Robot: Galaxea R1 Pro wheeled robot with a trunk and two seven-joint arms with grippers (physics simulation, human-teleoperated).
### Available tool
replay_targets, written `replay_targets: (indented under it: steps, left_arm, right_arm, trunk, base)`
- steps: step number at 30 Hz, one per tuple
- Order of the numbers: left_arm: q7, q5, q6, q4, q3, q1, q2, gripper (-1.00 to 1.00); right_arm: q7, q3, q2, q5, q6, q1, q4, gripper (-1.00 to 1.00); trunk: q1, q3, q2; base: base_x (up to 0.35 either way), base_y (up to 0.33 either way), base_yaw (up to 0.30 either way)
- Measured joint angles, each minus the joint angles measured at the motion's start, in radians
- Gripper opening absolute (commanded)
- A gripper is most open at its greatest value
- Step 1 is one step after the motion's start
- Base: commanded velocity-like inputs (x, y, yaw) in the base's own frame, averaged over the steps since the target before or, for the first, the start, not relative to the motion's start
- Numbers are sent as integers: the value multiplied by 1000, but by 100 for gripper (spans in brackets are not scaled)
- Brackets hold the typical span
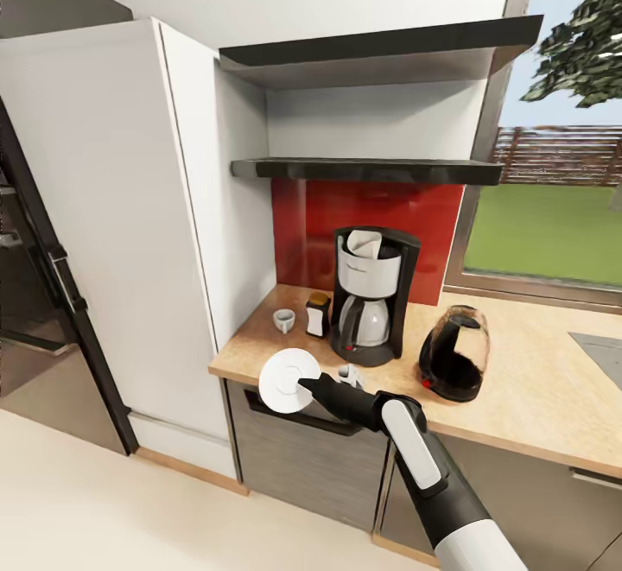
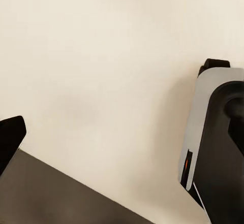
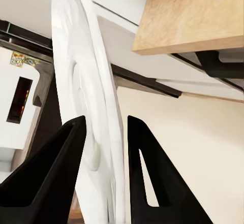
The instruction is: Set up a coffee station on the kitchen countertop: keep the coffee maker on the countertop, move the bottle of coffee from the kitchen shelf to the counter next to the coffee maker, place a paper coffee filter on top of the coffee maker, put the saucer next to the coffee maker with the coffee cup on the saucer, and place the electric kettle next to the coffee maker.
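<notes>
Saucer (image 1: pixel 285 379) is pinched at its rim by the right gripper (image 1: pixel 309 386), held off the front edge of the kitchen countertop (image 1: pixel 518 381), face turned toward the camera. Head view: coffee maker (image 1: pixel 371 295) stands at the back with the paper coffee filter (image 1: pixel 364 243) in its top. Bottle of coffee (image 1: pixel 318 314) sits just beside it at 9 o'clock, coffee cup (image 1: pixel 283 320) further out at 9. Electric kettle (image 1: pixel 455 352) is near it at 4 o'clock.

Risk 1: saucer is gripped edge-on, approx. vertical; a light grip could let it rotate or slip to the floor.

Risk 2: free counter is tight; swinging in could clip cup or bottle.

Left wrist view: pale floor, robot base (image 2: pixel 213 132). Left pincer state: cannot tell.

Right wrist view: both fingers (image 3: pixel 51 173) clamp the saucer (image 3: pixel 86 82), one per face; counter edge (image 3: pixel 193 16) lies beyond. Release while tilted means it lands on its rim and rolls.
</notes>
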Motion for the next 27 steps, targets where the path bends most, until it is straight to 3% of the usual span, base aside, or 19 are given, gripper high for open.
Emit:
replay_targets:
  steps: [15,27]
  left_arm:
    - [0,0,0,5,1,0,2,100]
    - [0,0,0,5,-1,0,2,100]
  right_arm:
    - [-3,-2,0,1,0,0,3,-100]
    - [-3,-2,0,2,1,0,15,-100]
  trunk:
    - [0,0,0]
    - [0,0,0]
  base:
    - [164,298,-3]
    - [38,39,-237]
